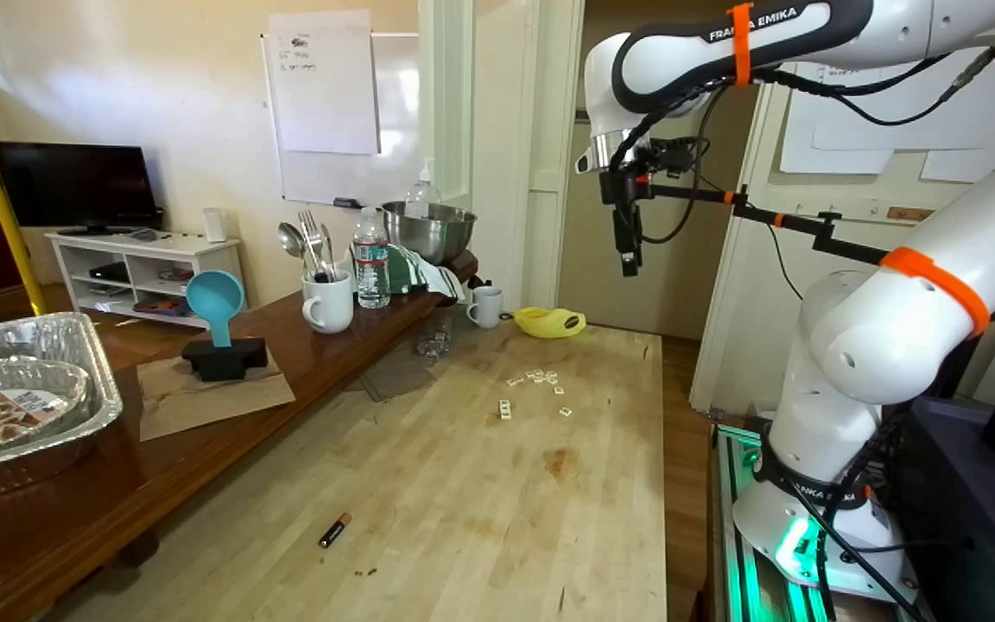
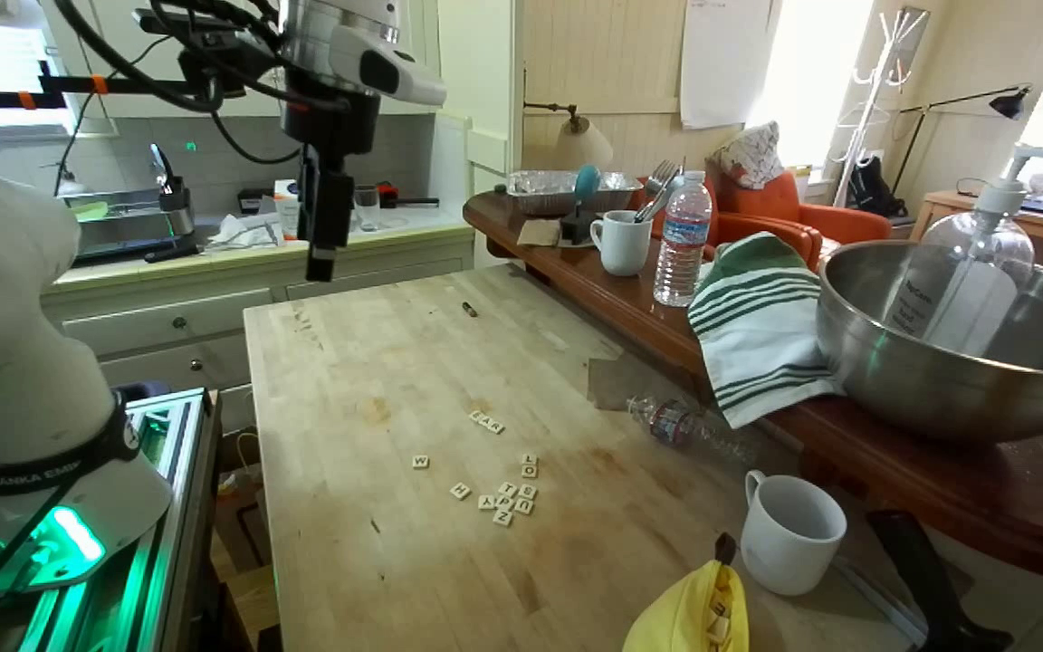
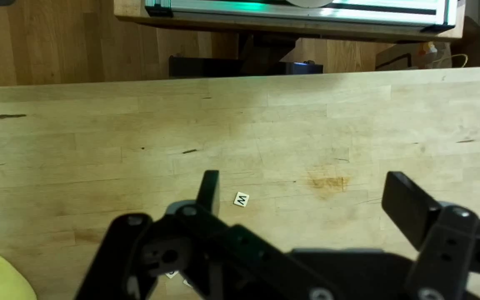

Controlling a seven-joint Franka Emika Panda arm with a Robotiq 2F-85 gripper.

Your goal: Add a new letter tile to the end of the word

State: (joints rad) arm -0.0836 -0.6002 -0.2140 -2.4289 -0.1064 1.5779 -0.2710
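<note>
The word is a short row of three tiny cream letter tiles that seems to read EAR; it lies flat on the table in both exterior views. In the wrist view it does not show. A loose W tile lies apart from the word; it also shows in the wrist view, near the left finger. A group of several loose tiles lies farther toward the yellow bag. My gripper is wide open and empty. It hangs high above the table in both exterior views.
A yellow banana-shaped bag and a white mug stand at one end of the table. A battery lies toward the other end. A raised wooden shelf with a bottle and mug runs along one side.
</note>
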